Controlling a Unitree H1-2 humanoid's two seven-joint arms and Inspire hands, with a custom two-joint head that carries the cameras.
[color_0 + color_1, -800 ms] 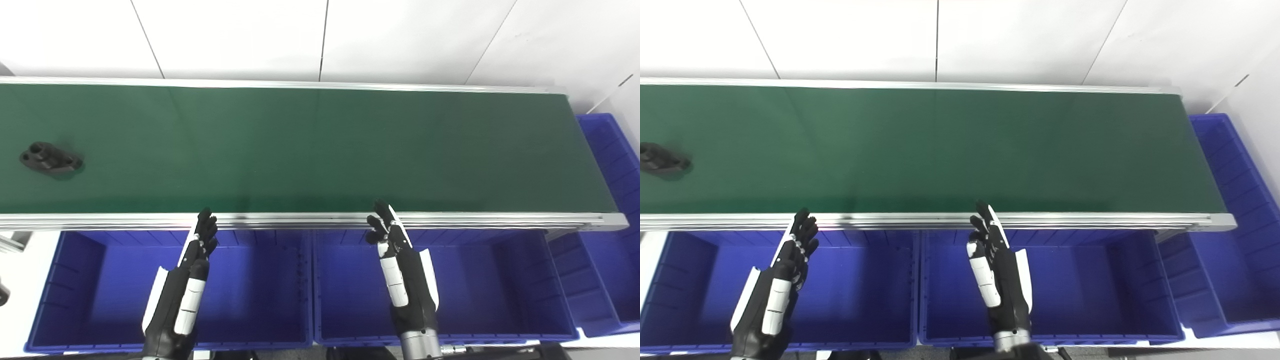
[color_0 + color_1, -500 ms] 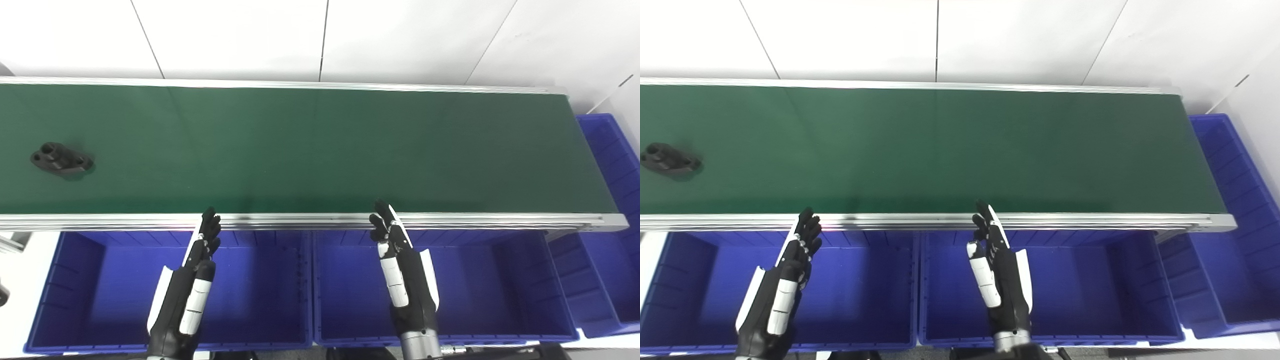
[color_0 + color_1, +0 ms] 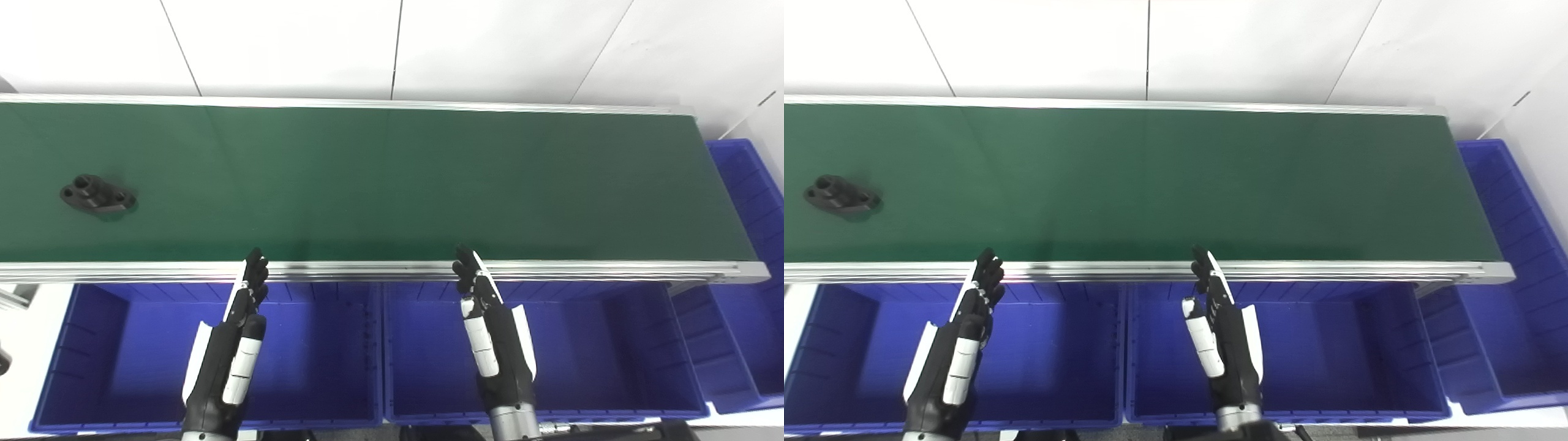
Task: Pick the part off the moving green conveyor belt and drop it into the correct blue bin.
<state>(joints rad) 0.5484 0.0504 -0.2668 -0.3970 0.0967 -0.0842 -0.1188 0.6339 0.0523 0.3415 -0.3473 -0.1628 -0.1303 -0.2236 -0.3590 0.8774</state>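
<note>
A black part (image 3: 97, 195) lies flat on the green belt (image 3: 392, 184), far toward its left end and about midway between the belt's far and near edges. It shows a raised round boss with a hole and flat lobes on either side. Nothing touches it.

Both hands hang over the blue bins below the belt's near rail (image 3: 380, 269). The left hand (image 3: 236, 334) is over the left bin (image 3: 92, 367), its fingers (image 3: 255, 264) stretched out straight and close together, with their tips reaching up to the rail. It holds nothing. The part sits well apart from it, up and to the left on the belt.

The right hand (image 3: 493, 337) is over the middle bin (image 3: 612, 367), its fingers (image 3: 467, 264) likewise extended and lightly spread, tips at the rail, with the thumb held a little off to the side. It also holds nothing.

A third bin (image 3: 744, 184) stands at the belt's right end, set crosswise to it. The two bins under the hands look bare inside. A white panelled wall (image 3: 392, 43) rises behind the belt.
</note>
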